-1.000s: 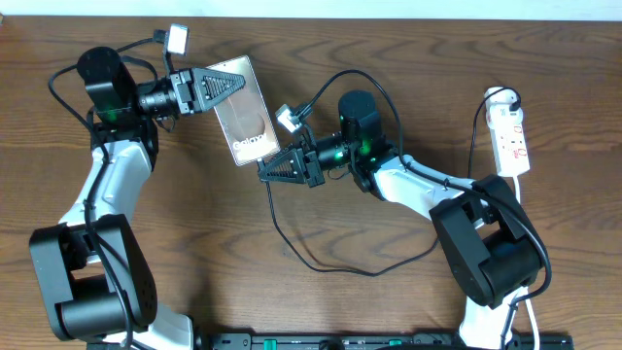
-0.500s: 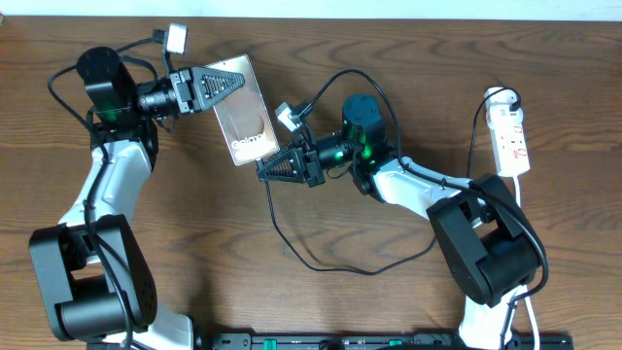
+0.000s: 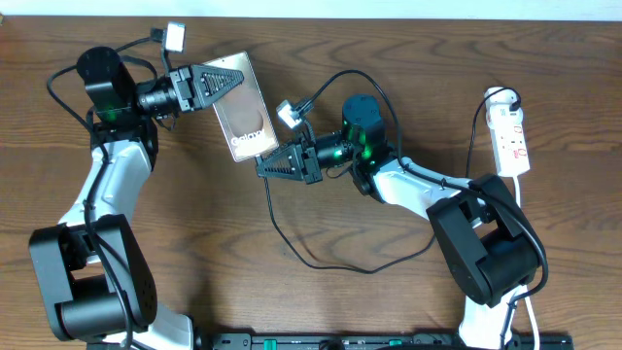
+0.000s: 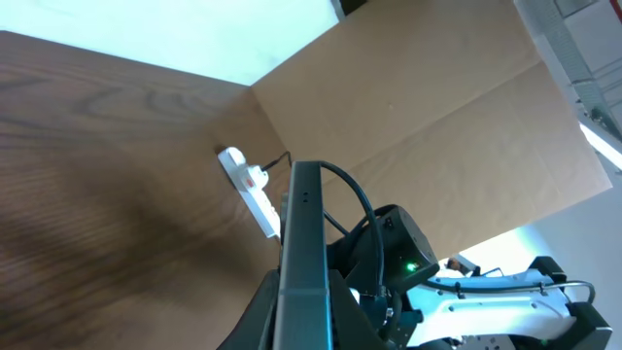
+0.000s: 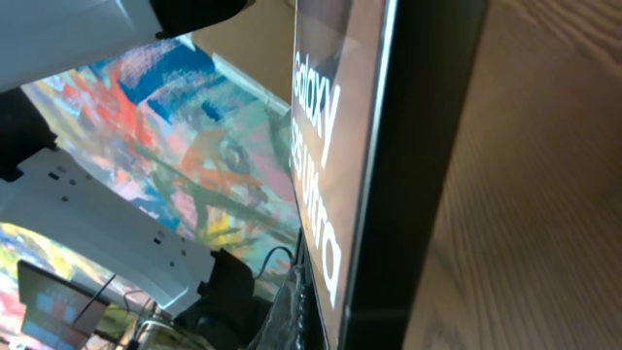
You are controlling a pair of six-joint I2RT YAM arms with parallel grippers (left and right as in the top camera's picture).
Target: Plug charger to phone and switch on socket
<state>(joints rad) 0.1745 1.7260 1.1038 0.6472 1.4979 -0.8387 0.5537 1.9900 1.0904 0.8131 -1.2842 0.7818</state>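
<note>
- Left gripper (image 3: 231,81) pinches the phone (image 3: 251,122) near its top edge.
- Right gripper (image 3: 260,167) pinches the charger (image 3: 292,248), just beside the phone's bottom edge.
- Socket (image 3: 512,136) lies well apart from the phone.
- Phone says "Galaxy".

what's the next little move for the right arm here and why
Probably ease the right tool toward the lower edge of the phone: it looks shut on the charger, its tip right beside that edge, while the left tool grips the top end.

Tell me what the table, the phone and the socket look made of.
Table: wood or wood-look laminate, matte brown, visible grain. Phone: glossy glass-like face, mirroring the room in the right wrist view; dark frame, material unclear. Socket: white plastic, apparently, smooth moulded body.
</note>
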